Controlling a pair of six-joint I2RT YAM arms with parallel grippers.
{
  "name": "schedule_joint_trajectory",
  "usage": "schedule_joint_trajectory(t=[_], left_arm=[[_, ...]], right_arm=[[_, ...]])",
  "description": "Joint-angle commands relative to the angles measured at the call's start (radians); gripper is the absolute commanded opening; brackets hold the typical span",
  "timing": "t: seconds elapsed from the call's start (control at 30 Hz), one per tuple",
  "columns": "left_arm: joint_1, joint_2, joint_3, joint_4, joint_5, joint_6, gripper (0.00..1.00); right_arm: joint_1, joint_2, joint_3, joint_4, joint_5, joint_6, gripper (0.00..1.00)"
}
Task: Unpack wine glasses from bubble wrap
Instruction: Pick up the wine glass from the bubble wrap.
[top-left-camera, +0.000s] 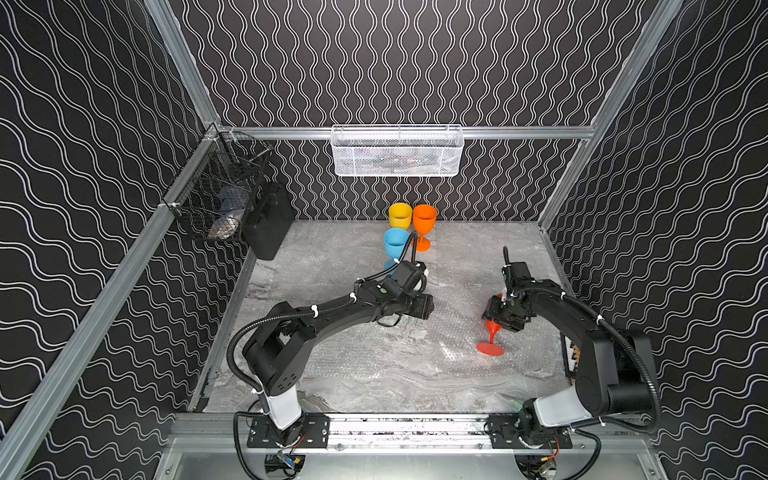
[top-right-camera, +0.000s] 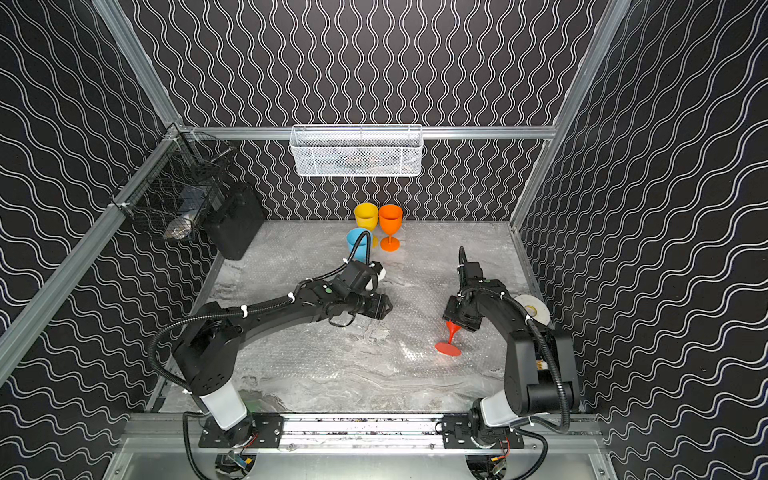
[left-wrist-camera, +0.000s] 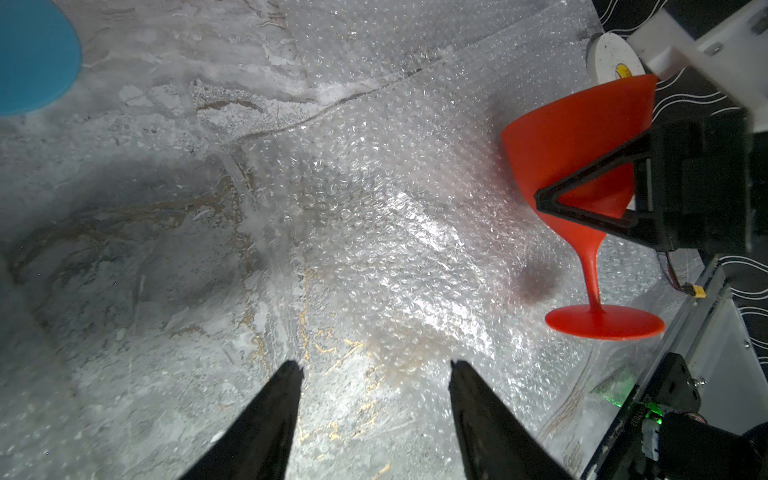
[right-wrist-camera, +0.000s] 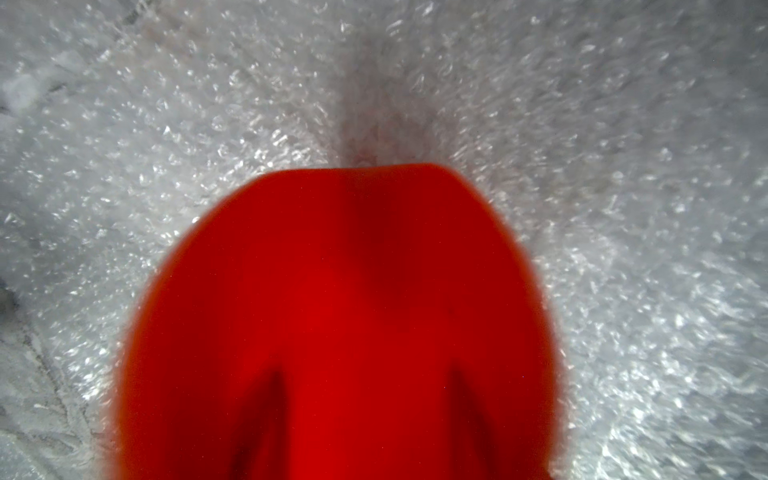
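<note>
Red wine glass (left-wrist-camera: 582, 137) stands inside the right claw (top-left-camera: 495, 312), grip unclear; left claw (left-wrist-camera: 376, 365) open.

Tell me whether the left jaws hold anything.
No: in the left wrist view the left jaws stand apart with nothing between them, only flat bubble wrap below.

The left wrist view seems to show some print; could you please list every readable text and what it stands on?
No text reads clearly in any view.
Tape roll: yellow and red label, too blurred to read.
Black board beside the rail: white print, too small to read.
</note>
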Motion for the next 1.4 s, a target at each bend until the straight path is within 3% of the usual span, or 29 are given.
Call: schedule_joint_trajectory(t=[0.0, 0.2, 0.47, 0.67, 0.97, 1.37], left_arm=[[0.002, -0.011, 0.004, 0.022, 0.012, -0.015, 0.62], [0.009, -0.011, 0.029, 0.018, 0.06, -0.045, 0.62], [0.097, -0.047, 0.047, 0.034, 0.21, -0.141, 0.63], [0.184, -0.099, 0.074, -0.004, 0.323, -0.191, 0.63], [0.31, -0.114, 0.059, -0.008, 0.523, -0.271, 0.63], [0.347, -0.072, 0.155, -0.098, 0.654, -0.29, 0.61]], right_arm=[[0.011, -0.028, 0.014, -0.037, 0.018, 0.002, 0.45], [0.039, -0.107, 0.028, -0.036, 0.011, -0.011, 0.45], [0.193, -0.231, 0.019, 0.063, 0.023, -0.055, 0.46], [0.342, -0.267, 0.025, 0.153, 0.089, -0.101, 0.46], [0.456, -0.29, -0.012, 0.335, 0.081, -0.162, 0.47], [0.581, -0.317, -0.064, 0.499, 0.088, -0.269, 0.47]])
